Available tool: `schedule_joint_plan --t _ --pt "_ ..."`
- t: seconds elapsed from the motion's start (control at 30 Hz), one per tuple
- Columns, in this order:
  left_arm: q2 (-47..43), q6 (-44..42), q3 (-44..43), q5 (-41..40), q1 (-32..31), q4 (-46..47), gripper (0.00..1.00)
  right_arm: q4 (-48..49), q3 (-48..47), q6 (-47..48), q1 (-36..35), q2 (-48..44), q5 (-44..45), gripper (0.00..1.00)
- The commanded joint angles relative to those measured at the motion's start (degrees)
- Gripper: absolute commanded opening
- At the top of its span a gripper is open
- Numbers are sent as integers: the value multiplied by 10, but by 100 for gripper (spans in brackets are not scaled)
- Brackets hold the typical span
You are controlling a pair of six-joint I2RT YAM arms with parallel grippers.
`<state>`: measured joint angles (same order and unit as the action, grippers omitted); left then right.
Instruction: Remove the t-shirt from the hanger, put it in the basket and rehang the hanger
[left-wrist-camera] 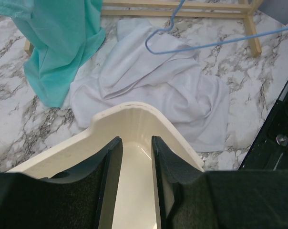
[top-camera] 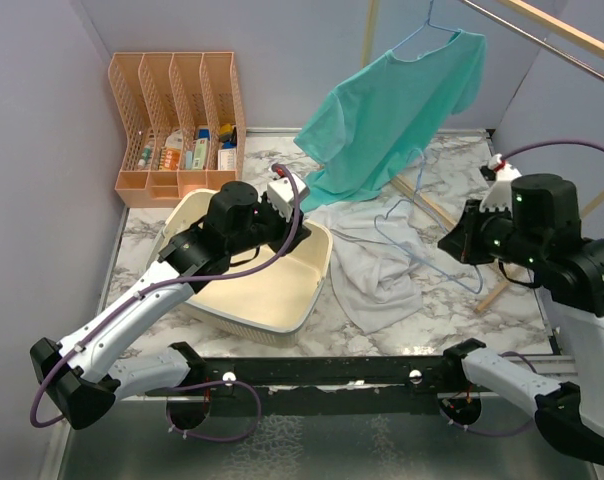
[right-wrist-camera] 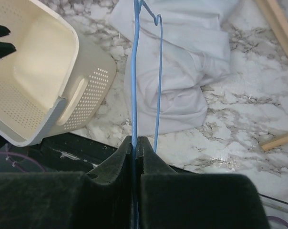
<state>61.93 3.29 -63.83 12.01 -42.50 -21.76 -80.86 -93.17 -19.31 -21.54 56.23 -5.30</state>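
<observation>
A white t-shirt (top-camera: 372,270) lies crumpled on the marble table, off its hanger (right-wrist-camera: 182,90). My right gripper (right-wrist-camera: 137,140) is shut on the blue wire hanger (right-wrist-camera: 134,71), which juts out above the shirt (left-wrist-camera: 149,86). From the left wrist the same hanger (left-wrist-camera: 206,45) crosses over the shirt's far side. My left gripper (left-wrist-camera: 134,143) hovers over the cream basket (left-wrist-camera: 129,112), jaws apart with nothing between them. In the top view the right gripper (top-camera: 462,245) is right of the shirt and the left gripper (top-camera: 292,230) is over the basket.
A teal t-shirt (top-camera: 397,115) hangs on a second blue hanger (top-camera: 427,35) from the wooden rack (top-camera: 502,290), its hem reaching the table (left-wrist-camera: 63,43). The cream basket (top-camera: 312,290) sits left of the white shirt. An orange organiser (top-camera: 177,120) stands at the back left.
</observation>
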Motion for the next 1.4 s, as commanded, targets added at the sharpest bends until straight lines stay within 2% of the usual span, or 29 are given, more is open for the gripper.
schedule_joint_plan --t 0.0,0.13,0.43,0.67,0.93,1.37 --pt "-7 7 8 10 -2 29 34 20 -51 -24 1 -30 77 1" --pt "-21 13 33 9 -2 58 34 101 -48 -36 1 -56 144 1" --pt "-40 12 59 6 -2 81 35 342 50 -31 1 -139 355 1" --pt "-44 13 69 6 -2 87 35 446 83 -7 1 -132 419 1" --pt "-44 11 74 8 -2 87 35 504 83 21 1 -110 472 1" --pt "-40 10 73 16 -2 80 35 428 43 -9 1 13 536 1"
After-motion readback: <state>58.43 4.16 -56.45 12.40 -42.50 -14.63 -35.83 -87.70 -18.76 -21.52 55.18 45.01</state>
